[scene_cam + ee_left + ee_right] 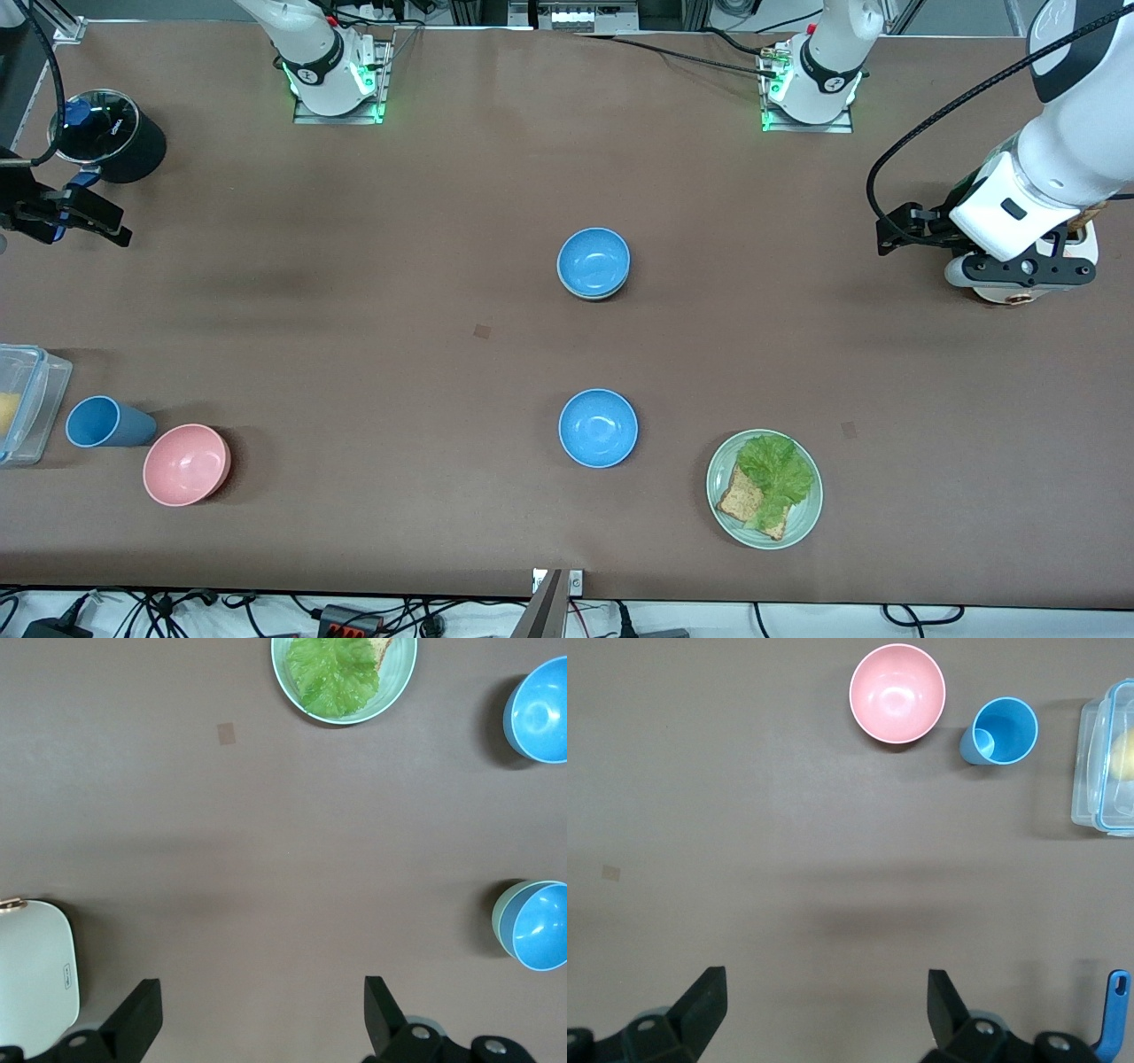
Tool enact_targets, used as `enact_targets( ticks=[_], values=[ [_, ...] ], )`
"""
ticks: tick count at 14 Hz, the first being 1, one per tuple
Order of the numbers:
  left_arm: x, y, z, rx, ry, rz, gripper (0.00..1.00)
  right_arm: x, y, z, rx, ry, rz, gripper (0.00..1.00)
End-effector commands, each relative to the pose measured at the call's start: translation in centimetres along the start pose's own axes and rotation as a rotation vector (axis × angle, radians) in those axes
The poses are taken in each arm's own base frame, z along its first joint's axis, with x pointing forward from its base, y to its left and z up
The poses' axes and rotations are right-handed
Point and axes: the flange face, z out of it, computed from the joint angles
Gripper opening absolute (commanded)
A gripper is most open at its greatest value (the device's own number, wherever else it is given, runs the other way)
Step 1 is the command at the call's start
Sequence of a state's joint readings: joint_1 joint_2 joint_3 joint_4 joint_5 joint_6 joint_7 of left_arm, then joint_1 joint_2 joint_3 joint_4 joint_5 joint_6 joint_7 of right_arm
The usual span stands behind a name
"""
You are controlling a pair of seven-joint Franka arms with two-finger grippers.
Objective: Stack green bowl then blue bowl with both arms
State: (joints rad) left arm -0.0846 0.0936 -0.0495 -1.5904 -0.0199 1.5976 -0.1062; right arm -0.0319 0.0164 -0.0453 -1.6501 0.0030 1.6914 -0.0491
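Green plate (803, 523): nearest to the front camera, on the tabletop (354, 292) toward the left arm's end; it carries a lettuce leaf (776, 471) and a slice of toast (741, 502).
Second blue bowl (598, 428): stands alone beside the plate, at the middle of the tabletop, a little farther from the camera than the plate.
Pink bowl (186, 463): toward the right arm's end, just beside a blue cup (108, 423) that stands upright.
Clear box (27, 403): at the table edge next to the cup, something yellow inside.
Blue bowl (594, 260): sits inside the green bowl, farther from the camera than the second blue bowl.
Green bowl (502, 914): under the blue bowl; only its pale rim shows around it.
Left claw (897, 229): fingers wide apart, holding nothing, in the air over the left arm's end of the tabletop, above a white object.
Right claw (84, 213): fingers wide apart, holding nothing, over the right arm's end of the tabletop near a black round container (111, 135).
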Motion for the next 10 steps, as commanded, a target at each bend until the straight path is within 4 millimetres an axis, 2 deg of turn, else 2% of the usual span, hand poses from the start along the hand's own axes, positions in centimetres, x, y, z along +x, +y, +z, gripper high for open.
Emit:
enact_targets(
  ticks=[1, 10],
  values=[
    [-0.83, -0.44, -0.30, -0.007, -0.003, 0.041, 1.00, -0.60, -0.02, -0.51, -0.010, 0.011, -0.019, 1.00],
    [-0.68, -1.35, 0.01, -0.012, -0.021, 0.036, 1.00, -0.57, -0.03, -0.35, -0.008, 0.008, -0.017, 1.00]
  ],
)
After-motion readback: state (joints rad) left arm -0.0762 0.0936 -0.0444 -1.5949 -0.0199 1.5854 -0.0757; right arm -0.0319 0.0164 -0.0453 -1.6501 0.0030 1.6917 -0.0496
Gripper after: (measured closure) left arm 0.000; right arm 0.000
